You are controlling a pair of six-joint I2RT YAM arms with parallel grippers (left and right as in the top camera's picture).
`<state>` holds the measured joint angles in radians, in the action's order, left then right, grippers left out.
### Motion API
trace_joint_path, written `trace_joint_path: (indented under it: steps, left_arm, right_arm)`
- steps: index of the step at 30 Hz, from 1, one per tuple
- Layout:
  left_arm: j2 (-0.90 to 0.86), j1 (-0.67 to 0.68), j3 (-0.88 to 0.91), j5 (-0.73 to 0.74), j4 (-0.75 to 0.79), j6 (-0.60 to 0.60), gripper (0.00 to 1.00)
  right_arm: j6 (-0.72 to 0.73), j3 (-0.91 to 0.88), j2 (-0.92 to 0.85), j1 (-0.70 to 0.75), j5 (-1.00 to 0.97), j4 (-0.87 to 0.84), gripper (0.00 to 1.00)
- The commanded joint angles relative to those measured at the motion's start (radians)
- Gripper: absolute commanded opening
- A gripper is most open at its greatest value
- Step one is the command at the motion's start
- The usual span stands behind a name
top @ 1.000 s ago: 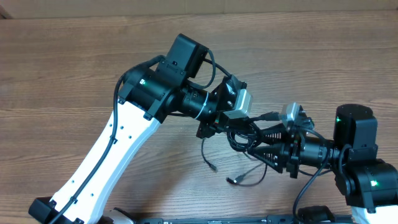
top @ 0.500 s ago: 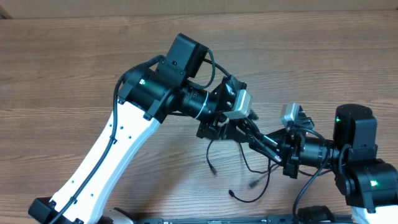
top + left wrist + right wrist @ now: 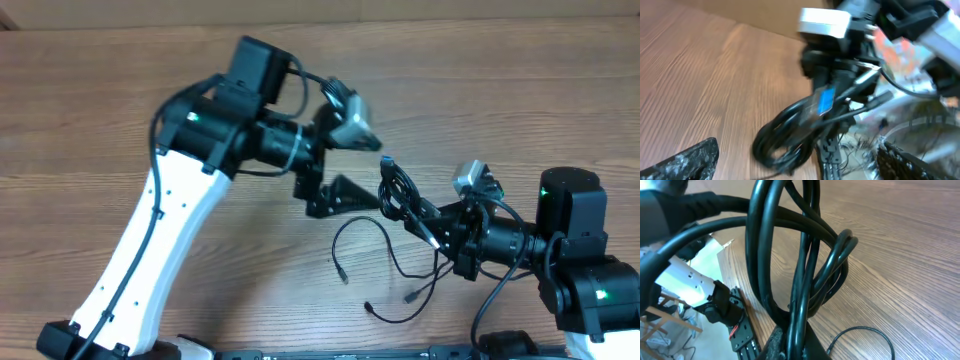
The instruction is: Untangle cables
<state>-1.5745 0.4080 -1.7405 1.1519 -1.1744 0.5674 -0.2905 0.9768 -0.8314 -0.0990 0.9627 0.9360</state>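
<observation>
The cables are thin black cords. A bunched coil (image 3: 396, 188) is pinched in my right gripper (image 3: 418, 220), which is shut on it and holds it above the table. Up close the coil's loops (image 3: 807, 255) rise from between the right fingers (image 3: 782, 342). Loose cords with small plugs (image 3: 372, 245) trail from the coil onto the wood. My left gripper (image 3: 338, 195) stands open to the left of the coil, apart from it. Its view shows the coil (image 3: 790, 135) ahead, between its two spread fingers (image 3: 685, 160).
The wooden table (image 3: 120, 120) stretches bare to the left and back. A loose cord end (image 3: 372, 310) lies near the front edge. The right arm's base (image 3: 585, 270) stands at the front right, the left arm's white link (image 3: 150, 260) at the front left.
My left gripper opened, let go of the coil and drew back and to the left. The right gripper shut on the coil. Cords dropped and spread on the table.
</observation>
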Motion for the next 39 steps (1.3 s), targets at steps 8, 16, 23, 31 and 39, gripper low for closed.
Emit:
trace_joint_path:
  steps: [8, 16, 23, 31, 39]
  left_arm:
    - [0.026, -0.151, -0.014, 0.146, 0.002, -0.282, 1.00]
    - [0.026, -0.146, -0.014, 0.317, 0.004, -0.134, 1.00]
    - [0.026, -0.127, -0.014, 0.369, 0.005, -0.052, 1.00]
    - [0.026, -0.052, -0.014, 0.418, 0.024, 0.063, 1.00]
    - [0.026, -0.001, -0.014, 0.410, 0.099, 0.063, 1.00]
  right_arm:
    - [0.261, 0.023, 0.006, 0.003, 0.035, -0.273, 0.04]
    - [0.441, 0.023, 0.006, 0.003, 0.185, -0.568, 0.04]
    - [0.599, 0.023, 0.006, 0.003, 0.237, -0.744, 0.04]
    - [0.636, 0.023, 0.003, 0.003, 0.261, -0.771, 0.04]
    - [0.635, 0.023, 0.000, 0.003, 0.274, -0.768, 0.04]
